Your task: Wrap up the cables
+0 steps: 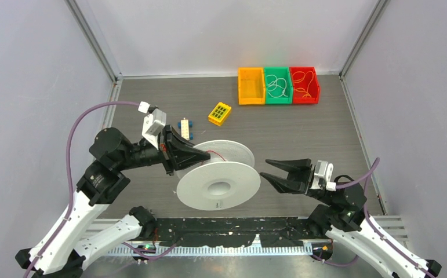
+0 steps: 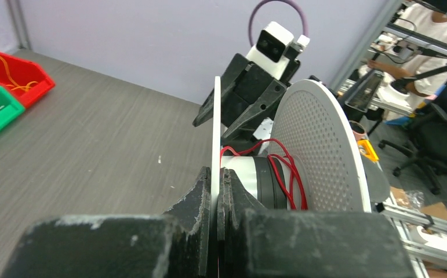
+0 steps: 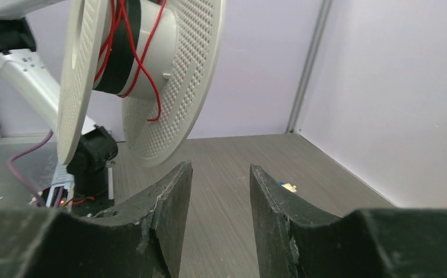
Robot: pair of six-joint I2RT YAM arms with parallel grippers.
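A white perforated spool (image 1: 218, 185) is held off the table between the arms. A thin red cable (image 1: 211, 153) is loosely wound round its hub, with a loose end hanging; it shows in the left wrist view (image 2: 284, 174) and the right wrist view (image 3: 145, 63). My left gripper (image 1: 205, 156) is shut on the rim of one spool flange (image 2: 216, 133), which passes between its fingers (image 2: 200, 191). My right gripper (image 1: 264, 169) is open and empty just right of the spool (image 3: 177, 69), its fingers (image 3: 174, 191) apart below it.
Orange (image 1: 251, 86), green (image 1: 277, 85) and red (image 1: 304, 84) bins with thin wires stand at the back right. A yellow block (image 1: 220, 113) and a small white and blue piece (image 1: 184, 128) lie behind the spool. Walls enclose the table.
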